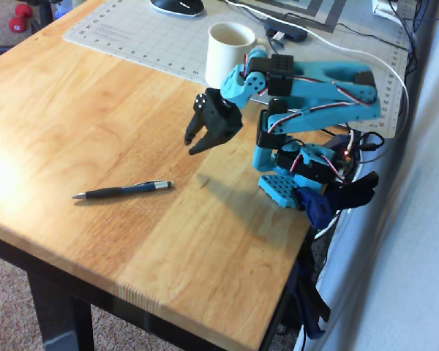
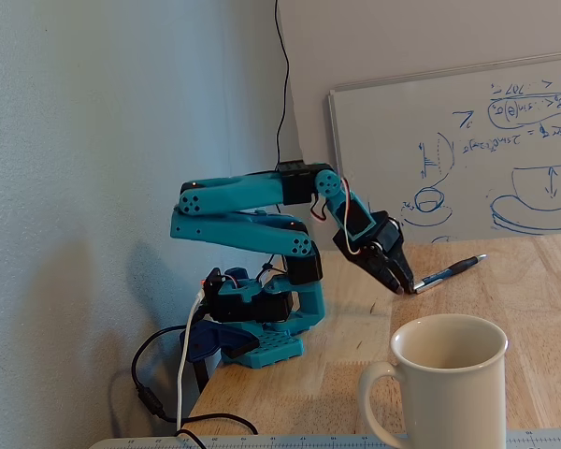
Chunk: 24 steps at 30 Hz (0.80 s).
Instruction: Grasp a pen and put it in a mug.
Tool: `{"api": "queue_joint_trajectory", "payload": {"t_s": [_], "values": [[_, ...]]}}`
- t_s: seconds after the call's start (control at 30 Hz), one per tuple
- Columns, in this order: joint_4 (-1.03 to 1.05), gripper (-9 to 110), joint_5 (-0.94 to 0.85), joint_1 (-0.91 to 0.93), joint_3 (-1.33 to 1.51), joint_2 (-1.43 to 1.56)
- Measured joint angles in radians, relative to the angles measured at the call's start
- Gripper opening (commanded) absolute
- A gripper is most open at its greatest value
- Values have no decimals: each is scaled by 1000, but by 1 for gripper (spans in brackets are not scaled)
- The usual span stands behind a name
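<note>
Start at the left of the overhead view: you have a bare wooden table point(image 1: 95, 146) with brown carpet below its near edge and red dumbbells point(image 1: 19, 17) on the floor at the far left corner. The pen point(image 1: 123, 191) lies flat on the wood, left of centre, silver tip pointing left, well apart from everything else. Further back, a grey cutting mat point(image 1: 139, 33) covers the far part of the table, and the mug point(image 1: 229, 53) stands upright at the middle of its near edge, just behind the arm's wrist.

Moving right, the pincer point(image 1: 197, 142) hangs above the wood, right of the pen and not touching it, its black fingers pointing down and toward the pen, slightly parted with nothing between them. The blue arm point(image 1: 314, 91) is folded back on itself over its base near the table's right edge, cables trailing off beside the wall.

In the fixed view, you see a whiteboard point(image 2: 467, 159) leaning against the wall at the right.
</note>
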Motion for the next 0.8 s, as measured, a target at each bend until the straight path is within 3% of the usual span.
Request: {"api": "queue_joint_trajectory", "payload": {"t_s": [0.2, 0.47, 0.8], "values": [[-118, 17, 356, -144, -91, -186], [-307, 17, 693, -236, -253, -563], [-497, 17, 827, -330, -370, -876]]}}
